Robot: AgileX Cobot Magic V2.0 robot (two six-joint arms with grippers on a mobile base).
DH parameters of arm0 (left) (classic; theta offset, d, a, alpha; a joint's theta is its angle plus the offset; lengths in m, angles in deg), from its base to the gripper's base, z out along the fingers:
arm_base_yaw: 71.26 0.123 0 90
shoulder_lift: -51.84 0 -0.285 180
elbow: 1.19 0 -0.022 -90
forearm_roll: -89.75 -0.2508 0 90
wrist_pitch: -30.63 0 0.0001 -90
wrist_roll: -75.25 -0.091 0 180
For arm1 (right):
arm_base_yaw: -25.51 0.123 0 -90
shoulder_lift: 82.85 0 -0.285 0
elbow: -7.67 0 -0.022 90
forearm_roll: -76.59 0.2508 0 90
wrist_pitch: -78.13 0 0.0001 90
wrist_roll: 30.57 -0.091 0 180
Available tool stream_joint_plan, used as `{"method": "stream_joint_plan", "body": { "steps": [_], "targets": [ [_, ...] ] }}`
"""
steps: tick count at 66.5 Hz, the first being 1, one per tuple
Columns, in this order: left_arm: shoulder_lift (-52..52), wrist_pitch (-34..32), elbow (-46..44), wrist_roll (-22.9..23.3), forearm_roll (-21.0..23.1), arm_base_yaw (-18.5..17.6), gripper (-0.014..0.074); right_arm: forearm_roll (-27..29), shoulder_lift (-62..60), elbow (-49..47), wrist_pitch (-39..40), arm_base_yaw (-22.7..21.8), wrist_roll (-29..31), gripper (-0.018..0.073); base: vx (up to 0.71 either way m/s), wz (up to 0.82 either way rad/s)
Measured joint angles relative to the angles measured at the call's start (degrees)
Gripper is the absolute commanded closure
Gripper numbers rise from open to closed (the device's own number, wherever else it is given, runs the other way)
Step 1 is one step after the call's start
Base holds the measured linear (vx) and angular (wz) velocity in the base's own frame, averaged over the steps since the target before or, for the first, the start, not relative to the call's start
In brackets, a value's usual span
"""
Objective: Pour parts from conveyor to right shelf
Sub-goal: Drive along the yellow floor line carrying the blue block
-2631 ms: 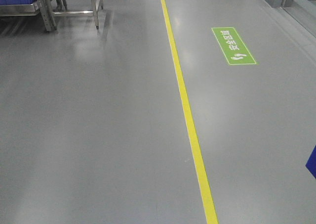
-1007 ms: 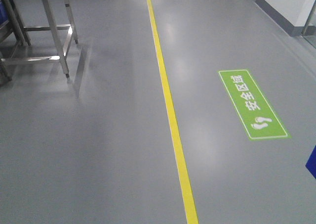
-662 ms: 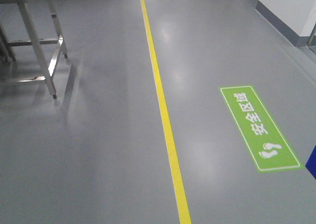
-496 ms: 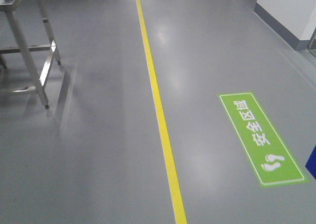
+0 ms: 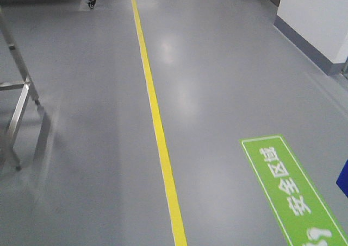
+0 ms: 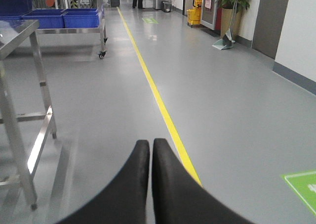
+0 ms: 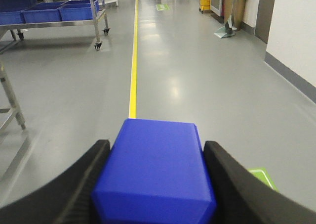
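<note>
Risks first. The blue block [image 7: 155,174] rides in the right gripper [image 7: 155,152] w/ nothing under it but floor [image 5: 81,164]. Grip is on two side faces only, so a jolt or sharp turn of the base could let it slide fwd & drop. The steel table [image 6: 19,41] legs stand close on the left, so a swing that way could clip them. Conveyor isn't in view. A steel rack [image 7: 59,23] w/ blue crates [image 7: 42,11] sits far ahead, left of the yellow line [image 5: 157,132]. Can't tell if that's the target shelf, so a wrong heading is possible. Pour not yet begun, by my read.

Right pincer: spread wide, both fingers pressed on the block's sides, block filling the gap, top face about level. Left gripper [image 6: 150,152]: fingers pressed together tip to tip, holding nothing, above the floor near the line.
</note>
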Motion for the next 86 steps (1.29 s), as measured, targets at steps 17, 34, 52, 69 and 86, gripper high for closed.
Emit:
{"method": "stream_joint_plan", "body": {
  "steps": [17, 34, 52, 69, 86],
  "targets": [
    [0.0, 0.0, 0.0, 0.0, 0.0, 0.0, 0.0603, 0.0, 0.0, 0.0, -0.1, 0.0, 0.0, 0.0564, 0.77, -0.01],
    [0.0, 0.0, 0.0, 0.0, 0.0, 0.0, 0.0603, 0.0, 0.0, 0.0, -0.1, 0.0, 0.0, 0.0564, 0.76, 0.01],
    [0.0, 0.0, 0.0, 0.0, 0.0, 0.0, 0.0603, 0.0, 0.0, 0.0, -0.1, 0.0, 0.0, 0.0564, 0.75, 0.00],
    [0.0, 0.0, 0.0, 0.0, 0.0, 0.0, 0.0603, 0.0, 0.0, 0.0, -0.1, 0.0, 0.0, 0.0564, 0.74, 0.06],
    [0.0, 0.0, 0.0, 0.0, 0.0, 0.0, 0.0603, 0.0, 0.0, 0.0, -0.1, 0.0, 0.0, 0.0564, 0.74, 0.31]
  ]
}}
